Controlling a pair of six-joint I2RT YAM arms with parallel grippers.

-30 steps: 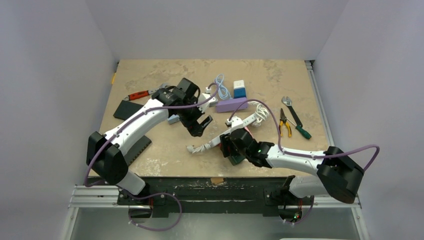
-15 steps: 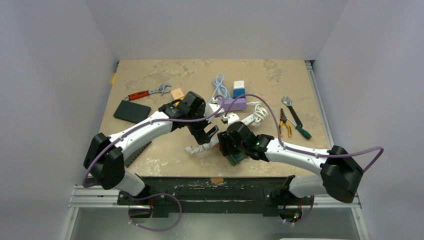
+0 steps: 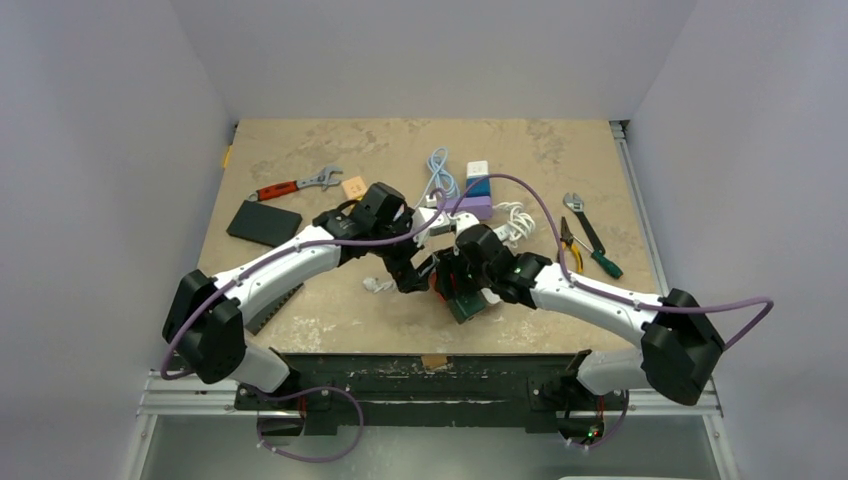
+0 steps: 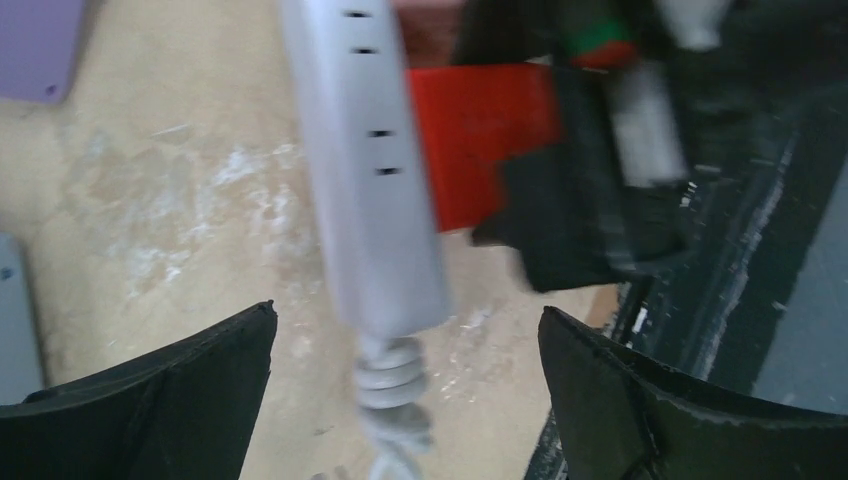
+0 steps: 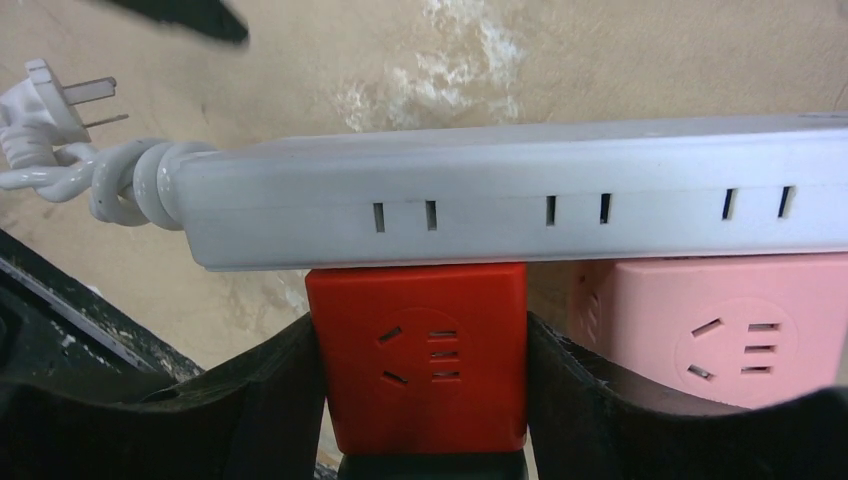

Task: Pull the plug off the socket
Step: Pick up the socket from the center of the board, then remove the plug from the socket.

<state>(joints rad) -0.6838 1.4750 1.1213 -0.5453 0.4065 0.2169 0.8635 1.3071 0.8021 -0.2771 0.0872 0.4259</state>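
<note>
A white power strip has a red cube plug and a pink cube plug seated in its side. My right gripper is shut on the red plug, one finger on each side. My left gripper is open and straddles the strip's cord end without touching it. The strip's coiled cord lies between the fingers. In the top view both grippers meet at the table's front middle, left and right. The strip's body is mostly hidden there.
A green block sits against the red plug at the right gripper. A purple box, blue-white box, pale cable and white cable bundle lie behind. Pliers lie right. A red wrench and black pad lie left.
My left gripper has come down and toward the near edge to the strip's cord end. My right gripper has lifted the strip and red plug.
</note>
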